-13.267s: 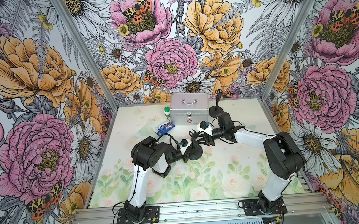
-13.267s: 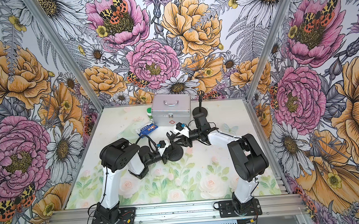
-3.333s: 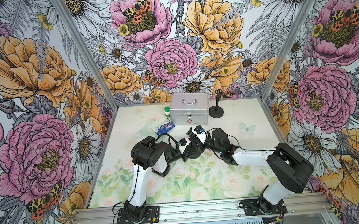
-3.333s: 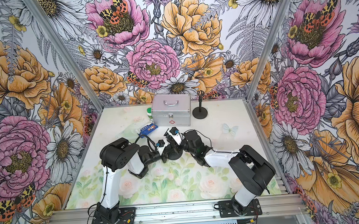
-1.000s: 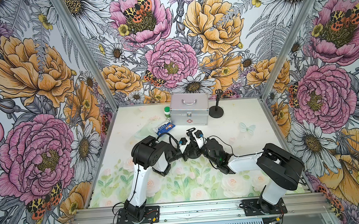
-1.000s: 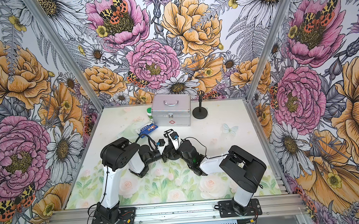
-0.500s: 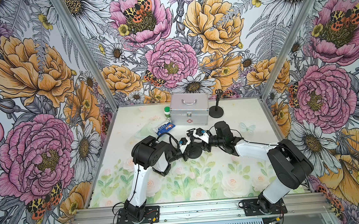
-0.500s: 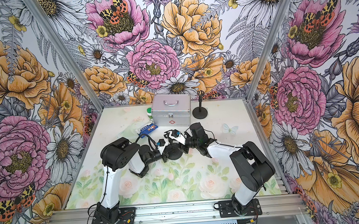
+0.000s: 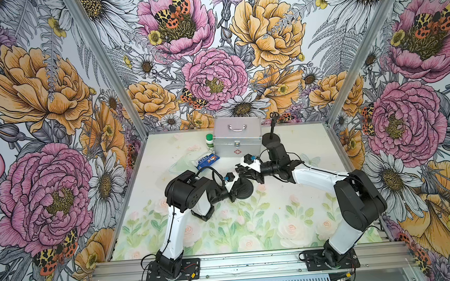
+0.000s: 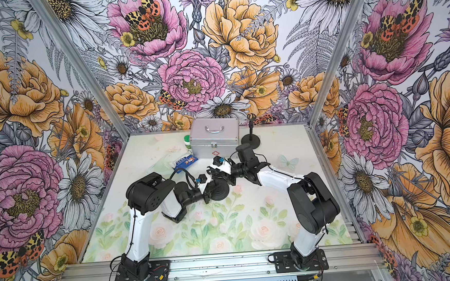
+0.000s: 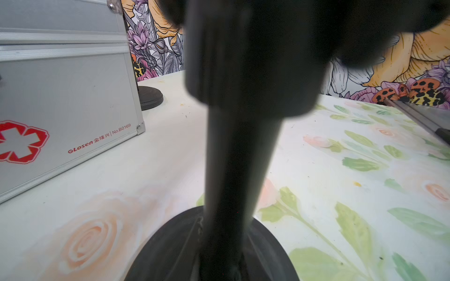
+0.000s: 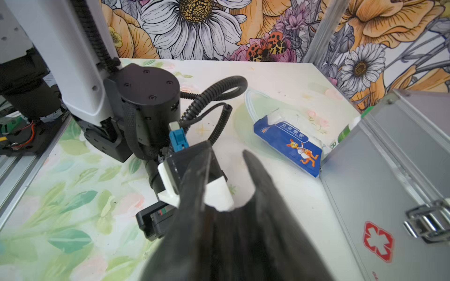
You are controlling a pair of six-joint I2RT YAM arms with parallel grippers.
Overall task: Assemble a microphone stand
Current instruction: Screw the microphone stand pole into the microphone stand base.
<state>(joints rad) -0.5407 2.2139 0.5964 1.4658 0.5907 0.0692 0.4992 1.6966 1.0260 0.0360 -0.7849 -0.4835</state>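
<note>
At 6 o'clock from the silver box (image 9: pixel 237 139), the pole (image 11: pixel 233 170) is clenched by the left pincer (image 9: pixel 238 190) against tipping. The forked clip (image 12: pixel 231 231) is grasped by the right pincer (image 9: pixel 243 175), likely for screwing on.

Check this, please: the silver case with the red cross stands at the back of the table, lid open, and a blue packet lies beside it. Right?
Not quite: the lid of the silver case is shut, as both top views show. The case does stand at the back of the table, the blue packet beside it.
</note>
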